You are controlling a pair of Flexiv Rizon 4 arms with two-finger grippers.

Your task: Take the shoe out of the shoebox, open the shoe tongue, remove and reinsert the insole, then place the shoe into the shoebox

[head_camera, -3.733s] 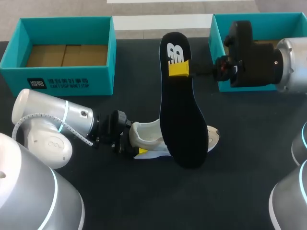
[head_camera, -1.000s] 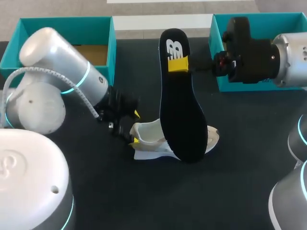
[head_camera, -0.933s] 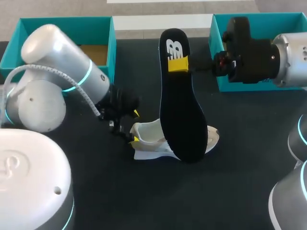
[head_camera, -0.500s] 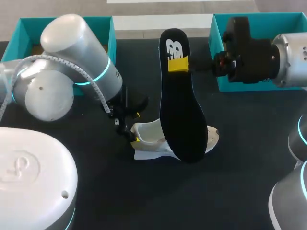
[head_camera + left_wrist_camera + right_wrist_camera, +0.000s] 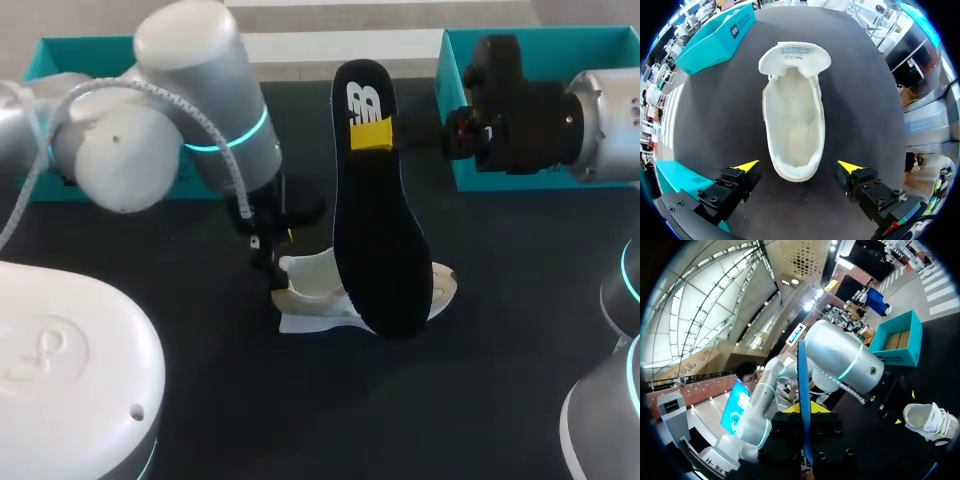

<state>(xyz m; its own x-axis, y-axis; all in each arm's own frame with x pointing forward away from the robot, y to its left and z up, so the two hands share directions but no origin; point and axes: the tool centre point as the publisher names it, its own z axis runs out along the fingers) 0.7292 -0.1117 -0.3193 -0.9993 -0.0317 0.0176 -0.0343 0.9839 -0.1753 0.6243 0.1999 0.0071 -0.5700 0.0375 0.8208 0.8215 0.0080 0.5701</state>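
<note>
Shoe (image 5: 792, 120), white: one. Insole (image 5: 380, 230), black: one. Shoeboxes (image 5: 85, 50) (image 5: 560, 40), teal: two. Grippers, yellow-tipped: two, left gripper (image 5: 797, 165) and right gripper (image 5: 802, 412).

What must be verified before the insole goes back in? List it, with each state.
1. Insole gripped: ok. The right gripper is shut on it near its upper end.
2. Shoe cavity empty: ok, as the left wrist view shows.
3. Tongue folded open: ok.
4. Shoe braced: not ok. The left gripper is open, with its fingers on either side of the heel and clear of it.
5. Insole's lower end lined up with the opening: cannot tell, because it hides the shoe's middle in the head view.
</note>
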